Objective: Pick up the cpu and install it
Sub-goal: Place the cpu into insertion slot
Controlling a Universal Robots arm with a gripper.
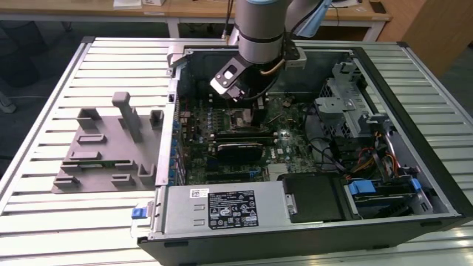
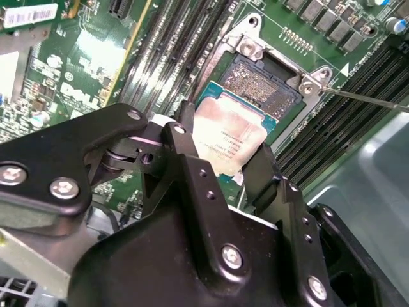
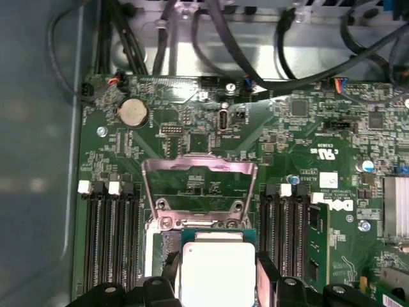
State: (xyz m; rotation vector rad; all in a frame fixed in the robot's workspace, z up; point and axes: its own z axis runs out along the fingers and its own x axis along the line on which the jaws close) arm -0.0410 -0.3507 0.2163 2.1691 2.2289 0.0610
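Black metal tower case (image 1: pixel 310 241) lies open on its side, and we see the glossy green motherboard (image 3: pixel 192 128) inside. The matte black gripper (image 2: pixel 223 153) pinches two opposite edges of the cpu (image 2: pixel 227 134), a flat square with a dull silver lid, between its fingers, just over the open socket (image 2: pixel 265 83) with its grid of fine pins

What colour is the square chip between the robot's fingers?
The cpu is silver-grey, green-edged; clearest in first wrist view.
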